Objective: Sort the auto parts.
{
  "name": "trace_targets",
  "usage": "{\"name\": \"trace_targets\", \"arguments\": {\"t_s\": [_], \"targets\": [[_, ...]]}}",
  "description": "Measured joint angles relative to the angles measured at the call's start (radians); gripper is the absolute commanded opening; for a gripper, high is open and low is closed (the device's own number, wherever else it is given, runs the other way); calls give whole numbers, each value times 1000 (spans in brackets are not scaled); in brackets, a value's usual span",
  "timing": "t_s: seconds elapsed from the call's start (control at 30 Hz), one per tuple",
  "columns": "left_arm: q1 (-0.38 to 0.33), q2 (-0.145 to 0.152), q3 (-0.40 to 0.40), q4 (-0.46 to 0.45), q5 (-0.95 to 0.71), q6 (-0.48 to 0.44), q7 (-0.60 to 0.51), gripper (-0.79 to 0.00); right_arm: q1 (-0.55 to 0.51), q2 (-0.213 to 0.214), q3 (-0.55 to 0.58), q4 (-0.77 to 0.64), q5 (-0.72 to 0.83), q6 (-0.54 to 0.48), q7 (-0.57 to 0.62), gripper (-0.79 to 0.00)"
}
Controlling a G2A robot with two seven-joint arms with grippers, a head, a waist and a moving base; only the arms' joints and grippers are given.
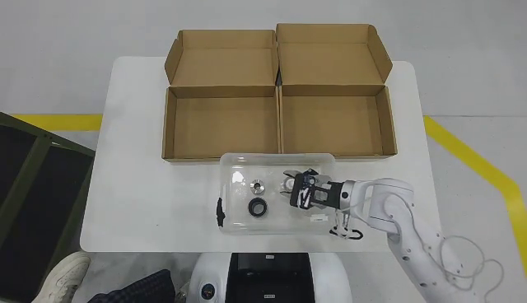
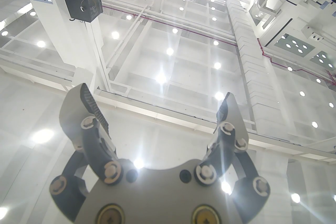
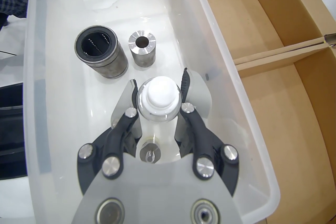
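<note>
- The right tool (image 3: 159,79) is clenched on a white-capped part (image 3: 160,97), one finger pressed to each side of its round body
- The tool grips the part high over the clear bin's floor, in the bin's right half when seen from above (image 1: 295,189)
- From that tool, in the top view, a steel bushing (image 3: 142,50) stands on end at 9 o'clock with its bore facing up, apart from the tool
- A dark bearing sleeve (image 3: 101,54), wider than the bushing, stands on end at about 8 o'clock, just beside the bushing but not touching it
- The bin rests at the 6 o'clock edge of the white tabletop (image 1: 132,155)
- Two open cardboard boxes lie side by side and touching at the bin's 12 o'clock: the left cardboard box (image 1: 222,126) at 11 o'clock from the tool and the right cardboard box (image 1: 329,123) at 1 o'clock
- The left tool (image 2: 156,92) is released, its fingers spread wide with nothing between them, and it points up at the ceiling
</note>
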Motion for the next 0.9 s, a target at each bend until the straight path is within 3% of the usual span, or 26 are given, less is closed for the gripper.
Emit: {"name": "trace_targets", "arguments": {"t_s": [0.63,0.9], "targets": [[0,0,0,0,0,0,0,0,-26,24,121,-149,117,-57,-198,-785],[0,0,0,0,0,0,0,0,-4,32,182,-164,212,-64,-217,-785]]}}
